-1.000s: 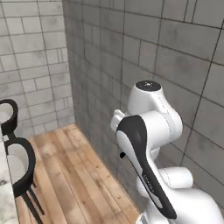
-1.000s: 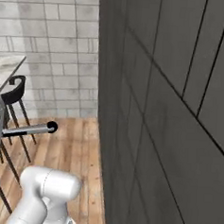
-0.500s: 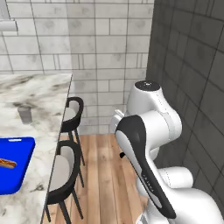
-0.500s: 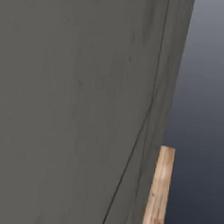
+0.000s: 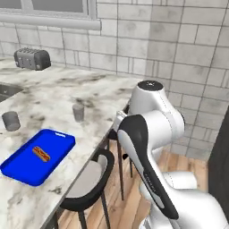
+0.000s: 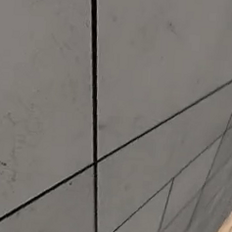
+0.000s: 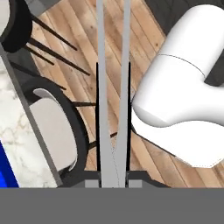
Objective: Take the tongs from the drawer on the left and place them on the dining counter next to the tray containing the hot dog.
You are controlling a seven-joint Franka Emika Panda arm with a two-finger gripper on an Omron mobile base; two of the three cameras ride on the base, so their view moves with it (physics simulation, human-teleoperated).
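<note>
The tongs (image 7: 101, 87) run up the middle of the hand view as two silver-grey arms, with my gripper (image 7: 113, 72) shut on them and a dark finger (image 7: 97, 113) against each side. They hang over wooden floor beside the dining counter (image 7: 15, 127). In the left base view, the blue tray (image 5: 27, 165) lies on the white marble dining counter (image 5: 67, 89) at the lower left, with the hot dog (image 5: 41, 154) in its middle. A sliver of the tray (image 7: 3, 170) shows in the hand view. The drawer is out of view.
Two small grey cups (image 5: 78, 112) (image 5: 10, 120) and a toaster (image 5: 32, 58) stand on the counter beyond the tray. Black stools (image 5: 89, 179) (image 7: 52, 127) line the counter's edge over the wooden floor. A dark grey panelled wall (image 6: 113, 113) is very close on the right.
The whole picture has swung as the base turned. The dining counter with the blue tray has come more fully into the left base view. The arm's pose has not changed.
</note>
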